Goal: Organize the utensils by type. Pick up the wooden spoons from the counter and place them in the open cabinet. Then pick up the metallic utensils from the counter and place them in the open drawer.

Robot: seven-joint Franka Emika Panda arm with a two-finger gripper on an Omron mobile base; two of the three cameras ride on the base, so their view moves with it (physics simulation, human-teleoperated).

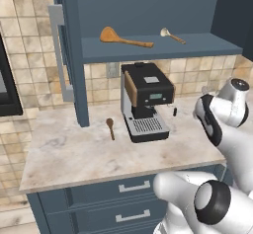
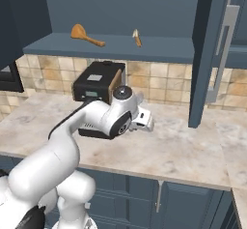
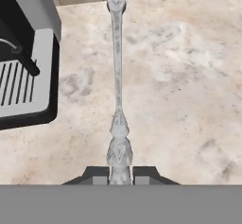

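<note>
We see the tall dark blue-grey open cabinet (image 1: 148, 48) holding the large orange-tan wooden spoon (image 1: 123, 38) left and the small cream-bowled spoon (image 1: 172, 35) right, well apart. Marble counter (image 1: 74, 151) has bare room left, near edge free. Black coffee machine (image 1: 146, 99) sits mid-counter; short dark-brown spoon (image 1: 110, 128) just left of it. Claw (image 3: 120, 175) clenched on slim silver-grey metal spoon (image 3: 117, 76), over counter right of machine.

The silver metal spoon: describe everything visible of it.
The silver metal spoon is slim, pale grey and mottled, with an ornamented, swelling handle end and a long thin shaft running away toward the tiled wall. Its far end widens slightly at the picture's top edge. The gripper is shut on the handle end, one jaw on each side. It lies over the marble counter, right of the coffee machine; whether it touches the counter is unclear.
</note>
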